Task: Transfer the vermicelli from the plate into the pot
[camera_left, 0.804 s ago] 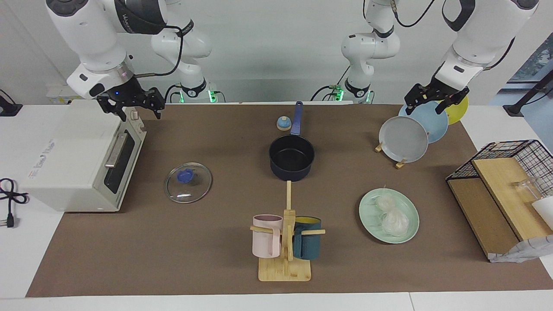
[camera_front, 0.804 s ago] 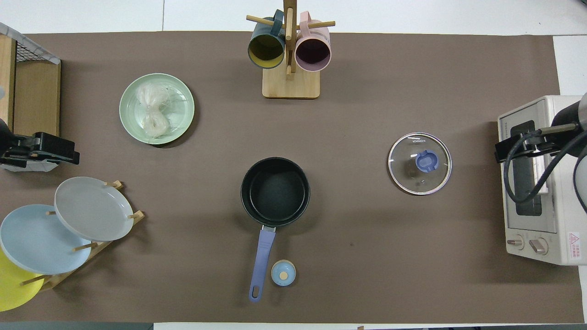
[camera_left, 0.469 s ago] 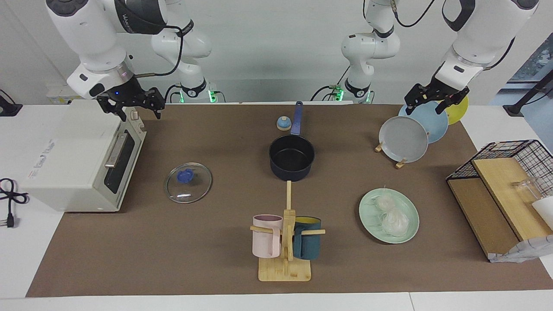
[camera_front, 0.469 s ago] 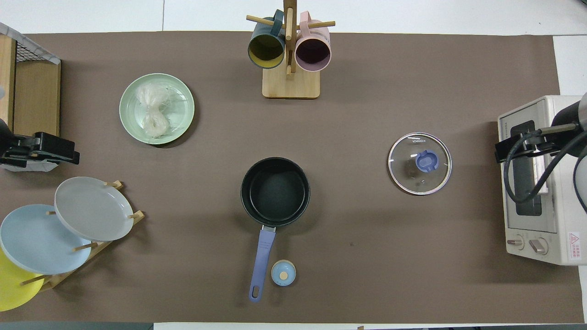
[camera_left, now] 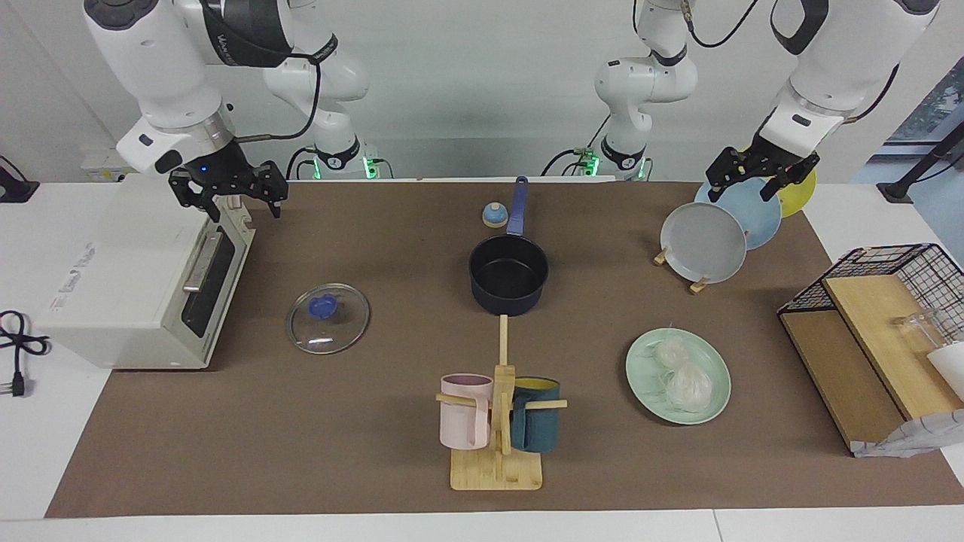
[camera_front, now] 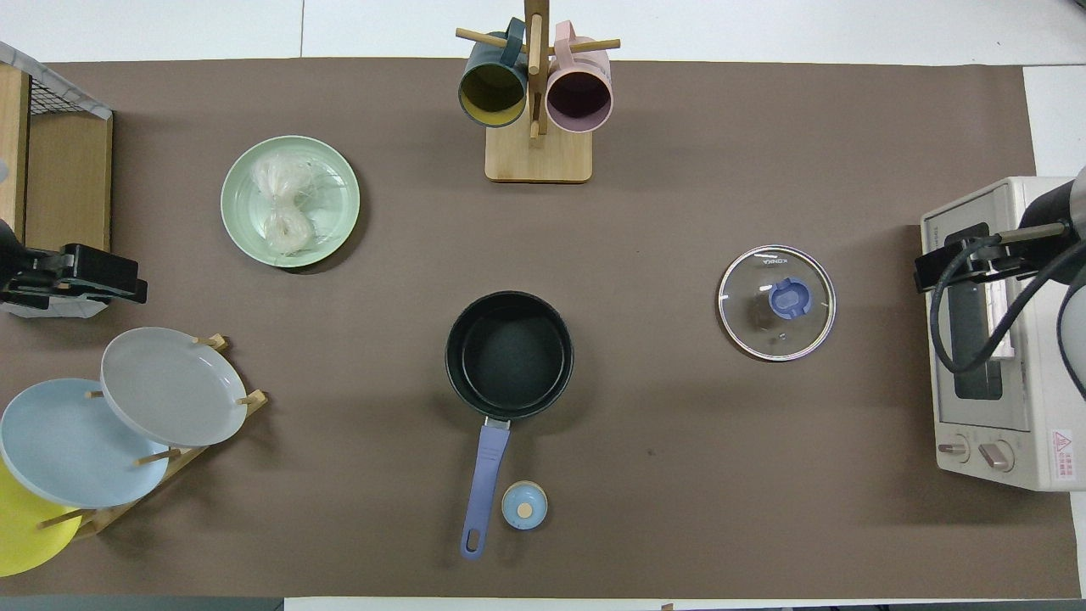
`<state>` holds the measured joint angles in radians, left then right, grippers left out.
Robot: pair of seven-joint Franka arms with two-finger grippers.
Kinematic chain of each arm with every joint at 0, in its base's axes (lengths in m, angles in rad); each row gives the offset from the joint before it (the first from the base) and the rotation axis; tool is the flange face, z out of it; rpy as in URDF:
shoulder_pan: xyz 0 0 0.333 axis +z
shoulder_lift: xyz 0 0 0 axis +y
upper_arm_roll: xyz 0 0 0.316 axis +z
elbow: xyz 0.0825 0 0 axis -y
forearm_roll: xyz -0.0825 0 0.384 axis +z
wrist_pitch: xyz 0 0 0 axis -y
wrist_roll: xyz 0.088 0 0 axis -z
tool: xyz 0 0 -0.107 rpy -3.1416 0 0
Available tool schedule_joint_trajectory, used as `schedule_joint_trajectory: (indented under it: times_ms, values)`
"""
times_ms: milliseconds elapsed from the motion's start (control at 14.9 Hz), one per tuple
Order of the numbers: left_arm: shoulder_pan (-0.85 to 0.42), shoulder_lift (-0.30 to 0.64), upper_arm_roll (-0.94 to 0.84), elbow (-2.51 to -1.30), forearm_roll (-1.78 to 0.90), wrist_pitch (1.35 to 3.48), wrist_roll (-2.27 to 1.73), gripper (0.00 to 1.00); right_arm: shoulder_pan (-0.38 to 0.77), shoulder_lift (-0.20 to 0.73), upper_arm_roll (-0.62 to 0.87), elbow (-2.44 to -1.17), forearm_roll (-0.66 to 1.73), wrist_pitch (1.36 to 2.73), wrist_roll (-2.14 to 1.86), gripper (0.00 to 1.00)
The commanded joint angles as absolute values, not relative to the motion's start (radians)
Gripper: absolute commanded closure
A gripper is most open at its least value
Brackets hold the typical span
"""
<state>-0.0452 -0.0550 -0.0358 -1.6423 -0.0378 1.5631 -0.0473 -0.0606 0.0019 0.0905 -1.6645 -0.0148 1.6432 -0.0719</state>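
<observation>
Vermicelli [camera_front: 282,206] on the plate [camera_front: 339,182] sits around 1 o'clock from the left gripper [camera_left: 744,174], which looks open and empty, so it's nearer than the right gripper [camera_left: 228,190].

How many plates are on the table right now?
4. The green plate lies flat, holding the noodles. The grey plate, blue plate and yellow plate stand in the rack.
</observation>
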Motion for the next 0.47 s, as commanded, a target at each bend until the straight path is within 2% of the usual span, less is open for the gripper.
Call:
schedule_joint_trajectory:
  times_ms: [0, 268, 402]
  values:
    - [-0.057, 0.000, -0.032, -1.640, -0.031, 1.621, -0.067, 0.00, -0.054, 0.049, 0.103, -1.700, 0.025, 1.735, -0.057, 0.00]
    - [-0.057, 0.165, -0.032, -1.625, -0.077, 1.781, -0.078, 0.00, -0.011, 0.078, 0.103, -1.883, 0.025, 1.989, -0.058, 0.00]
    - [-0.058, 0.228, -0.034, -1.617, -0.080, 1.850, -0.078, 0.00, 0.000, 0.119, 0.103, -1.920, 0.025, 2.077, -0.058, 0.00]
